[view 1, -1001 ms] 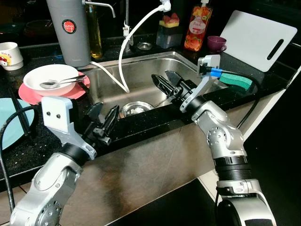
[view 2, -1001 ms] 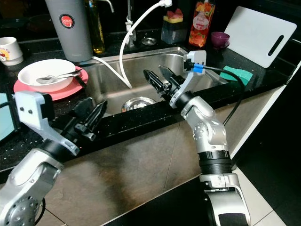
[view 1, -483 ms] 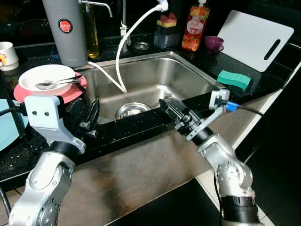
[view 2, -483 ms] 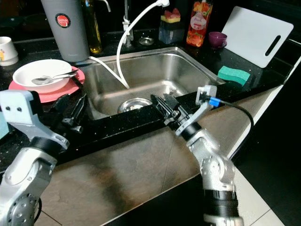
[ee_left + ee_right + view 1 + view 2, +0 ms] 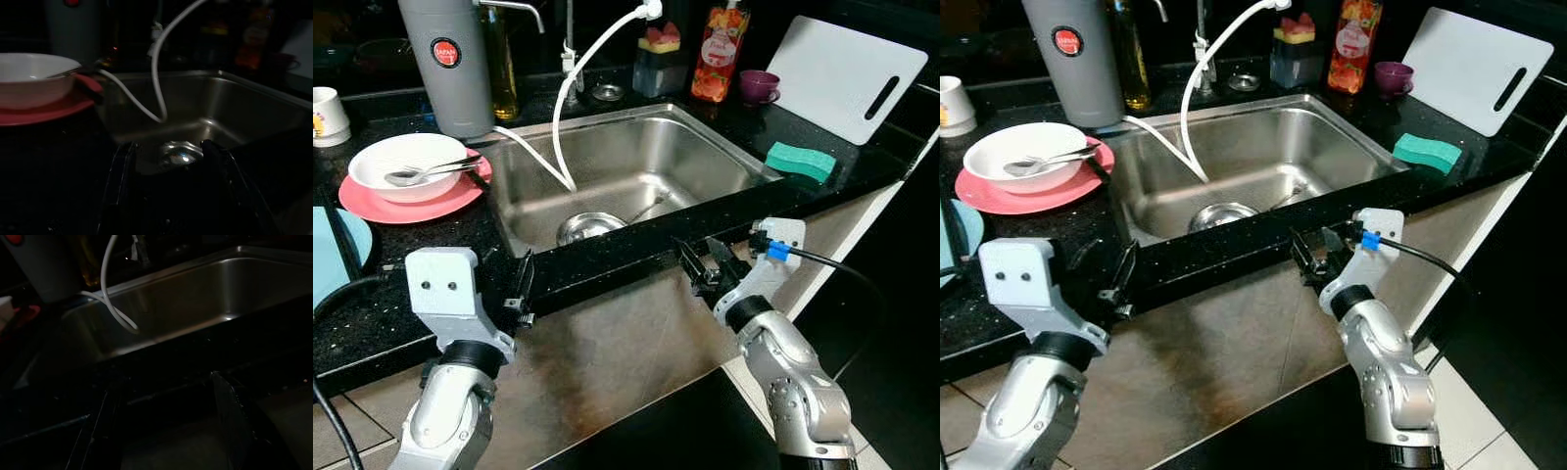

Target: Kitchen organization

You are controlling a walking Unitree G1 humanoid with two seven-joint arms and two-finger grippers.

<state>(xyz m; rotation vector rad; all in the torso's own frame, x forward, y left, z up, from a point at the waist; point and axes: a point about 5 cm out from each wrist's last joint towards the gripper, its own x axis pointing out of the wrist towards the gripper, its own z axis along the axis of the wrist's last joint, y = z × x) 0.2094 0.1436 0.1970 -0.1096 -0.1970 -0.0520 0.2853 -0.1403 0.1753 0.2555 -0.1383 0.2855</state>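
A white bowl with a spoon in it sits on a pink plate on the black counter, left of the steel sink. A white hose hangs into the sink above the drain strainer. My left gripper is low, in front of the counter's front edge, open and holding nothing; its fingers point toward the sink. My right gripper hangs in front of the counter edge below the sink, open and holding nothing.
A grey thermos and a white mug stand at the back left. A green sponge, a purple cup, an orange bottle and a white cutting board are at the right. A blue plate lies at the far left.
The right arm has come down and back, from over the counter and sink to in front of the counter's front edge; the left has only sunk a little. The right gripper left the sink holding nothing.
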